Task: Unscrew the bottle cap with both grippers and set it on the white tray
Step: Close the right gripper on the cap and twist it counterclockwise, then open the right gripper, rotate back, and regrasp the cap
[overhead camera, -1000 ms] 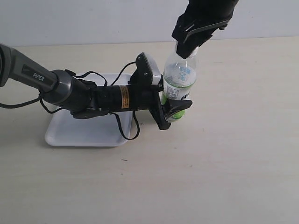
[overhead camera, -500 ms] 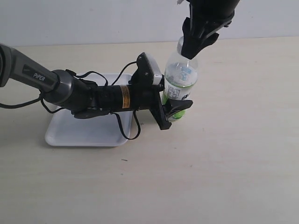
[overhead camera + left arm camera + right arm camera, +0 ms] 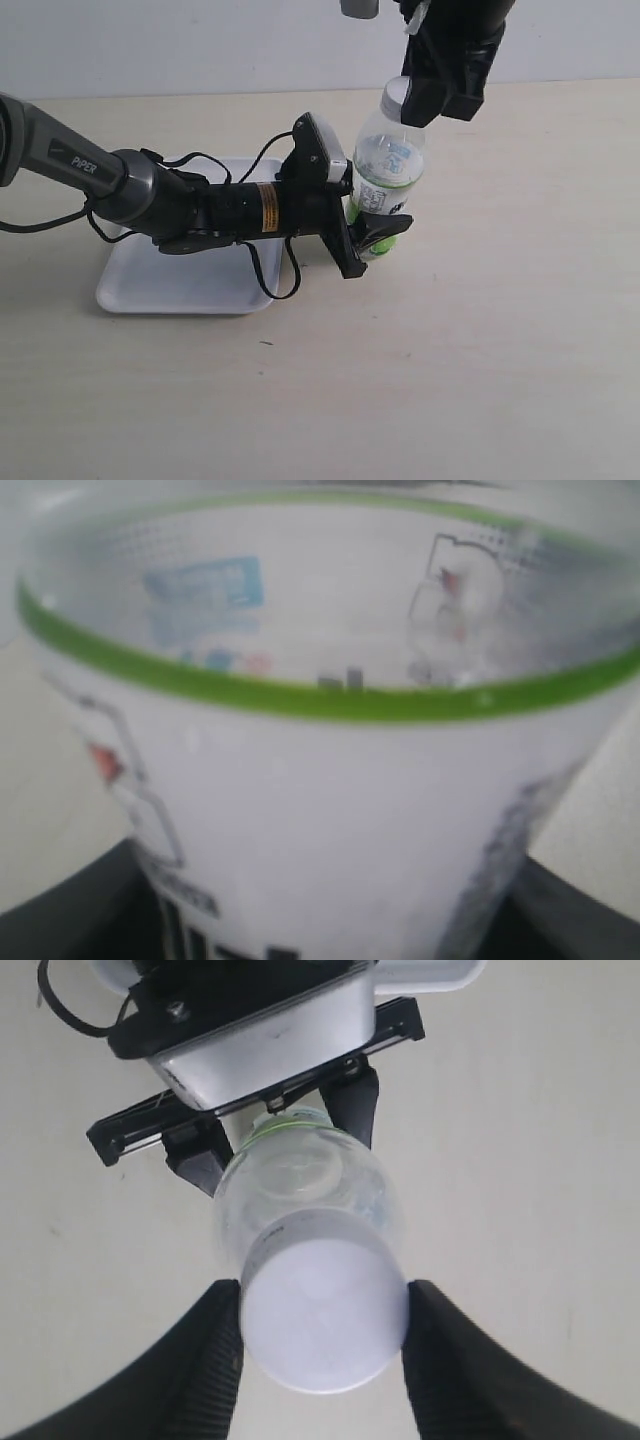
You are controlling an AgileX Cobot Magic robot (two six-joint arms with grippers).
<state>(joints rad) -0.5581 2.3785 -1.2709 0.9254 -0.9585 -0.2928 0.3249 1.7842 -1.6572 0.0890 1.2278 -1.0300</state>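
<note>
Clear green-labelled bottle (image 3: pixel 390 160) held in the air, white cap (image 3: pixel 396 92) on, white tray (image 3: pixel 150 285) nearby

The bottle (image 3: pixel 388 170) is held above the tabletop (image 3: pixel 480 330) just right of the tray (image 3: pixel 180 285), left tool (image 3: pixel 375 218) around its body, right tool (image 3: pixel 320 1300) astride its cap (image 3: pixel 396 92).

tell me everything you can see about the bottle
The bottle is small and clear plastic, with a green-and-white label round its lower half and a white cap on its narrow neck. It is held upright above the beige table, just beside the white tray. The left end effector clamps its labelled body from the side. The right end effector reaches from above, its fingers flanking the cap and seemingly gripping it.
</note>
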